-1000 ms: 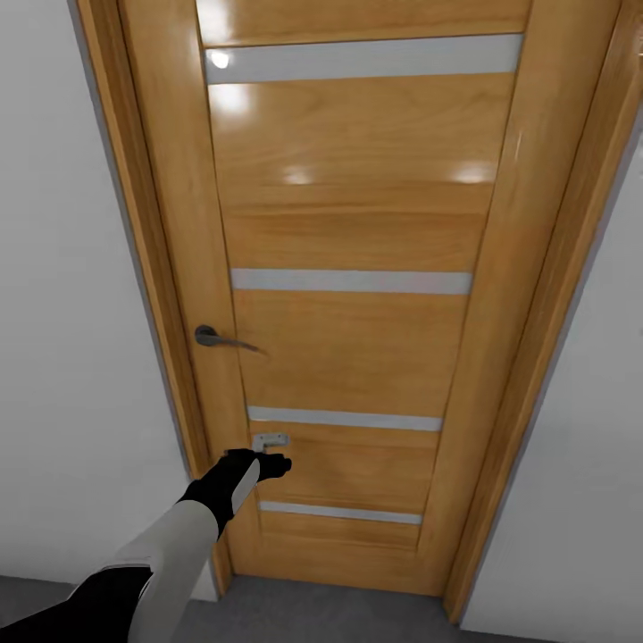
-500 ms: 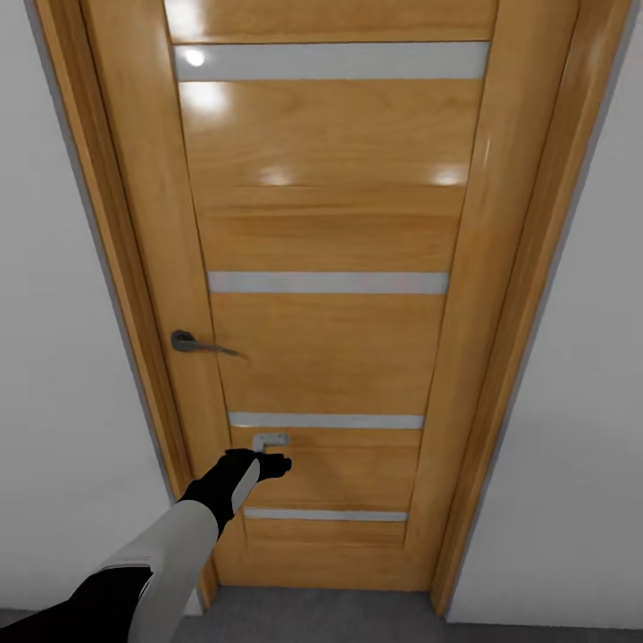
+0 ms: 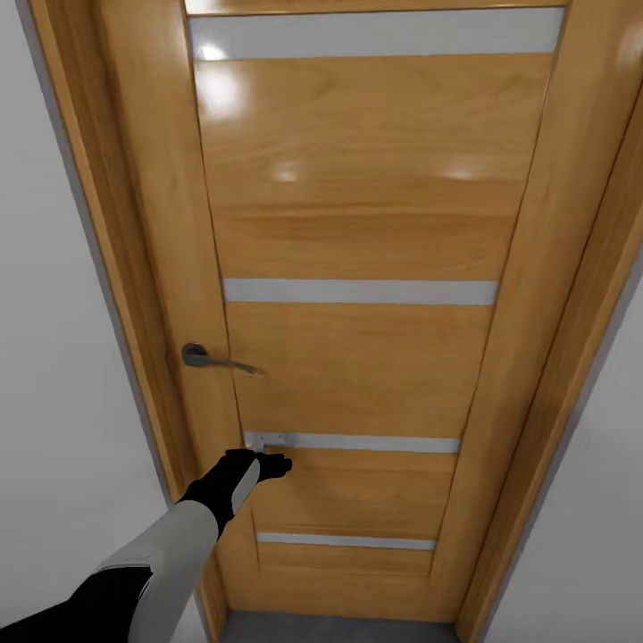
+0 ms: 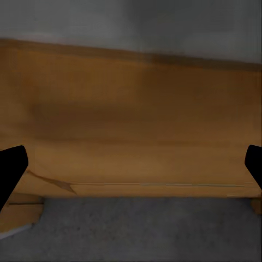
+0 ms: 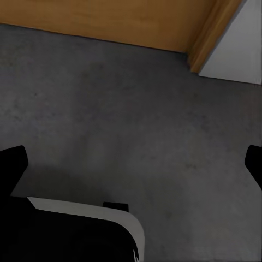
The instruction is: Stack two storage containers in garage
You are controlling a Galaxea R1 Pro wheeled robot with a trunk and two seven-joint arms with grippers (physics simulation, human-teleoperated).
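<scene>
We face a closed wooden door (image 3: 348, 295), its lever handle (image 3: 210, 359) near our left; the storage containers are nowhere before us, so we judge this a transit step. Left gripper (image 3: 268, 466) reaches low toward the panel, fingers spread; right gripper (image 5: 131, 164) likewise spread over grey floor (image 5: 136, 109) — raise toward the lever; the frame (image 3: 572, 357) crowds close.

The door (image 3: 357, 295) stands straight ahead, with its handle (image 3: 214, 358) on its left edge. The left hand (image 3: 271, 465) reaches up to the door below the handle. The floor (image 5: 125, 125) lies before the door, with walls on both sides.
</scene>
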